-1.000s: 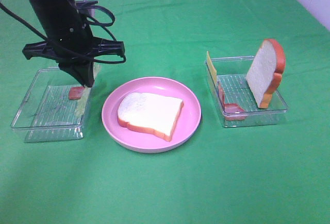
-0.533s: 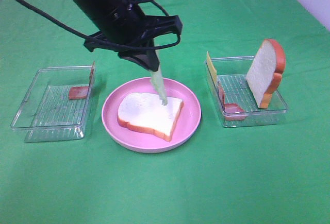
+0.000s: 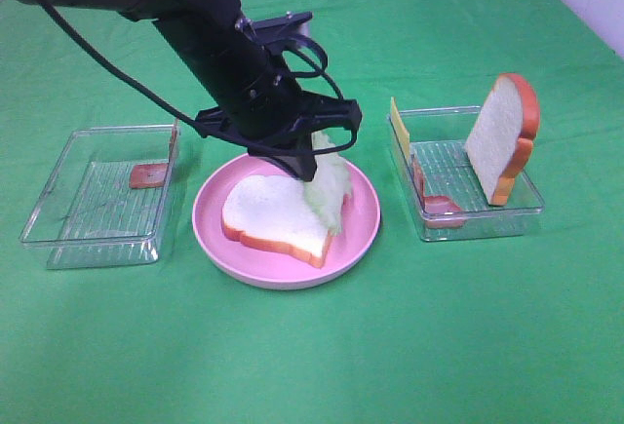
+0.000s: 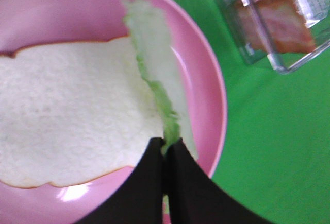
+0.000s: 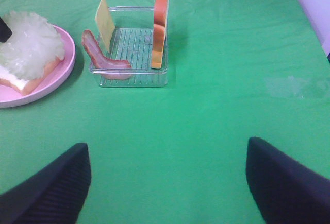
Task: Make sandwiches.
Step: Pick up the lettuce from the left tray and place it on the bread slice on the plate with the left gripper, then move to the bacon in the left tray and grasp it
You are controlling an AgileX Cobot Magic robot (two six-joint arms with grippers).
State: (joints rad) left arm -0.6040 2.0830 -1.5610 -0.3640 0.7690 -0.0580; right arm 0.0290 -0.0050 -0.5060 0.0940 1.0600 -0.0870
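Note:
A white bread slice [image 3: 278, 217] with orange crust lies on the pink plate [image 3: 363, 217]. My left gripper [image 3: 304, 173] is shut on the edge of a pale green lettuce round [image 3: 330, 188], whose lower part rests on the slice's right side; the left wrist view shows the fingers [image 4: 178, 183] pinching the lettuce [image 4: 152, 54] over the bread [image 4: 67, 126]. A second bread slice [image 3: 502, 136] stands in the right tray [image 3: 483, 224] with a yellow cheese slice [image 3: 399, 128] and a bacon strip [image 3: 437, 206]. My right gripper [image 5: 165, 183] is open, high over bare cloth.
A clear left tray [image 3: 58, 239] holds another bacon piece [image 3: 146, 174]. The left arm [image 3: 175, 5] reaches from the far left over the plate. Green cloth [image 3: 439, 346] covers the table.
My left gripper carried the lettuce from the left tray rightward over the plate and lowered it onto the bread slice's right side. The right gripper's earlier state is not shown.

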